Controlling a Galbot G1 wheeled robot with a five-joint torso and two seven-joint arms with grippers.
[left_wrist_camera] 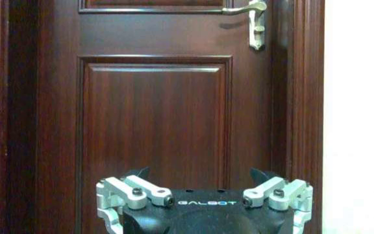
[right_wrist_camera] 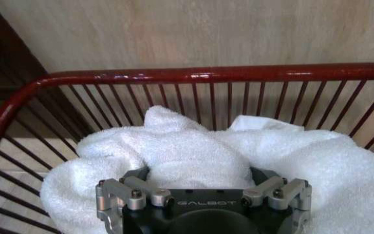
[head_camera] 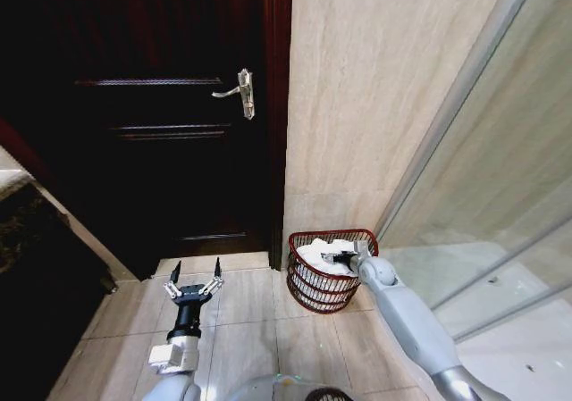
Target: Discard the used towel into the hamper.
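Fingers spread apart, the left gripper (head_camera: 195,276) hangs idle over the floor tiles before the dark wooden door (head_camera: 170,106). Rightward, the right gripper (head_camera: 340,258) sits inside the dark red wire hamper (head_camera: 308,289) against the beige wall, apparently open around the white terry towel (right_wrist_camera: 194,156) lying there.

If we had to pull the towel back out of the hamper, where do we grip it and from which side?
Probably the raised fold at the middle of the towel, coming straight down through the open top of the hamper; its wire sides block any sideways approach. The right gripper already sits over that fold.
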